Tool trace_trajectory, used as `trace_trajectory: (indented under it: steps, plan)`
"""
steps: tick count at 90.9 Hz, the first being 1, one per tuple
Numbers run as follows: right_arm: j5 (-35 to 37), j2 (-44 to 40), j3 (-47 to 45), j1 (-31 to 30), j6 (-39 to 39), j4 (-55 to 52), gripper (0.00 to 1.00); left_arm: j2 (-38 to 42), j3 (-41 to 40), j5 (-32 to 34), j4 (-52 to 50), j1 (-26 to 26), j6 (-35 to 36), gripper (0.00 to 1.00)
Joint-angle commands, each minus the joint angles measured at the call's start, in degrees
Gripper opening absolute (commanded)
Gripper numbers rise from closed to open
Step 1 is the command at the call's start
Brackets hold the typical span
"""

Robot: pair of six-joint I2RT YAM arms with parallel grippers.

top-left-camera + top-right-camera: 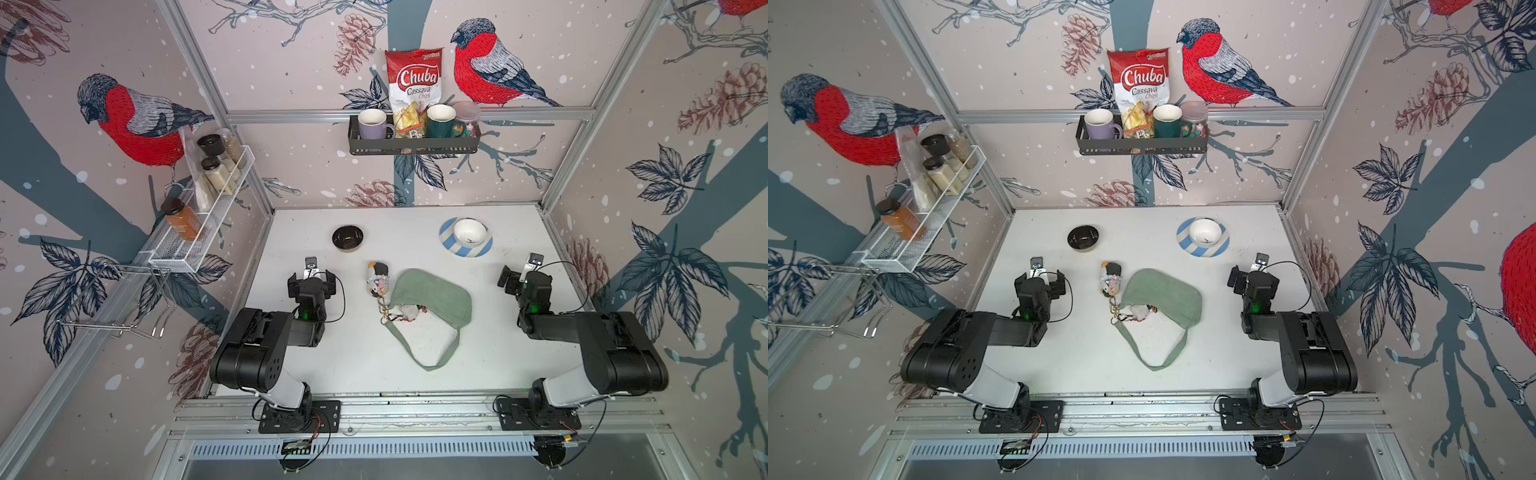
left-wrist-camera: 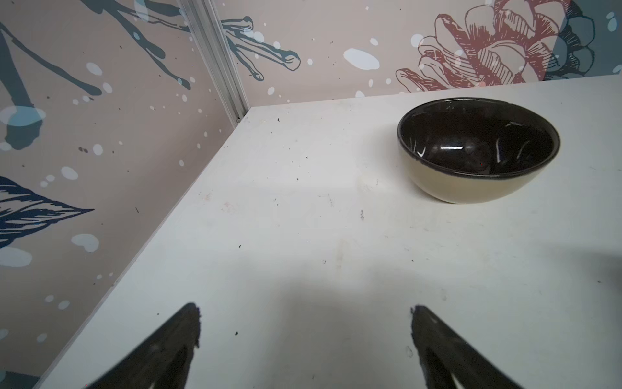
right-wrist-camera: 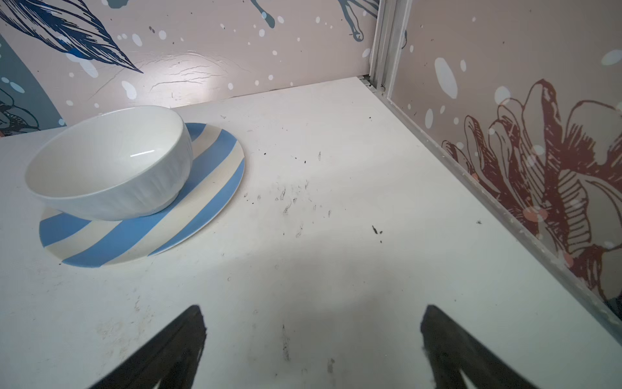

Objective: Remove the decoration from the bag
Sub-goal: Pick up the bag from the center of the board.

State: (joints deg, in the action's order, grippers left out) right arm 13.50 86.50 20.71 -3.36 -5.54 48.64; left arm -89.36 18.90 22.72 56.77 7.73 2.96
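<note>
**Jaws spread on both arms, charm not yet reached**

Left gripper [image 2: 304,313] and right gripper [image 3: 313,313] each hang low over the white worktop [image 1: 399,245], jaws spread wide with nothing between them. Neither wrist view shows the task's things. Ahead of the left jaws, off to their right, stands a dark-glazed bowl with a tan outside [image 2: 478,151]. Ahead of the right jaws, to their left, a white ribbed bowl [image 3: 107,165] sits on a blue-and-cream striped plate [image 3: 202,208].

In both top views, the small sage-green fabric shoulder bag [image 1: 432,297] lies flat between the two sets of jaws, apart from both. The decoration, a small black, white and orange plush charm [image 1: 377,278], lies just beside the bag's end nearer the left jaws, joined through a cluster of metal rings [image 1: 384,313].

The step in hand looks like the approach. Probably best: the right jaws pin the bag's body while the left jaws close on the charm near its rings, so the pull works the clasp rather than dragging the soft bag. How the clasp opens is too small to tell.
</note>
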Motion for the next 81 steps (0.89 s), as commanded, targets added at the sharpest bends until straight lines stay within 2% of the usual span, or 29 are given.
trace_trajectory:
  steps: [1,18,32,41,46,51,54,63,67,73,77,81]
  plan:
    - [-0.3,0.0,0.3,0.0,0.7,1.9,1.00,0.0,0.2,0.2,1.7,0.0,0.3,0.97]
    - [-0.3,0.0,0.3,0.1,0.6,1.9,1.00,0.0,0.4,0.4,1.6,0.0,0.2,0.97]
    - [-0.5,0.0,0.3,0.1,0.6,1.7,1.00,-0.2,1.5,6.3,-0.1,0.0,-1.9,0.97]
    - [-0.3,-0.3,0.3,0.1,0.6,1.9,1.00,-0.1,1.2,6.0,0.1,0.0,-1.8,0.97]
    - [1.1,-1.2,0.7,0.1,0.0,0.5,1.00,0.1,0.1,3.7,2.2,0.0,-0.9,0.97]
    - [1.6,-3.9,1.8,0.1,0.0,-4.2,1.00,1.5,-1.1,1.7,3.3,0.1,-0.1,0.97]
    - [2.3,-6.7,3.1,0.0,-0.4,-8.2,1.00,3.0,-2.2,2.9,4.1,0.4,0.1,0.97]
    - [6.9,-13.6,8.7,0.1,-4.6,-23.5,1.00,11.2,-2.5,13.7,-1.9,4.6,1.3,0.97]
    - [9.4,-16.3,12.6,0.2,-8.9,-31.7,1.00,16.0,-0.6,17.1,-10.2,6.3,1.2,0.97]
    - [11.4,-19.1,21.0,0.2,-16.7,-47.4,1.00,22.8,4.1,19.2,-23.5,7.2,-3.3,0.97]
    - [8.9,-19.9,27.9,0.2,-21.2,-58.9,1.00,26.5,7.9,20.2,-34.6,7.3,-8.2,0.97]
    - [2.2,-20.1,33.3,0.1,-22.7,-67.7,1.00,28.9,12.0,21.2,-43.2,7.3,-14.0,0.97]
